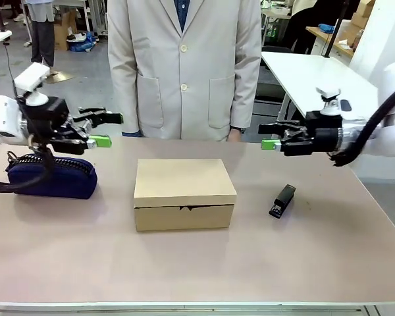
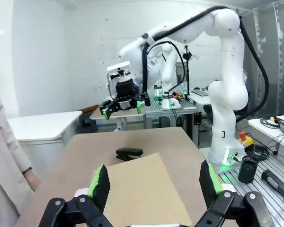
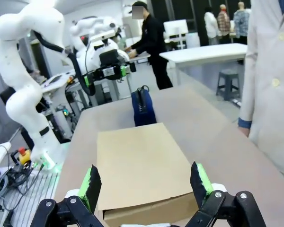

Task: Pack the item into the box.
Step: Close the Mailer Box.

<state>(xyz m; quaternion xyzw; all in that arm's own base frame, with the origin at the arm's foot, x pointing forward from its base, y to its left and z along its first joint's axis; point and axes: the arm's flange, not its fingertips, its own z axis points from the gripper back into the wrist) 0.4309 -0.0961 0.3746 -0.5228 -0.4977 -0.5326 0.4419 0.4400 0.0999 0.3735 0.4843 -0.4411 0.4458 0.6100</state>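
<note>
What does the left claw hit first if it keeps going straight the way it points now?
Probably the right claw, which faces the left claw head-on across the table at similar height. The closed box and stapler lie below that line, so likely cleared, though depth is unclear.

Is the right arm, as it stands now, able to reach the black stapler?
Probably yes: the stapler lies alone on the table, below the open right pincer, with nothing between them.
</note>
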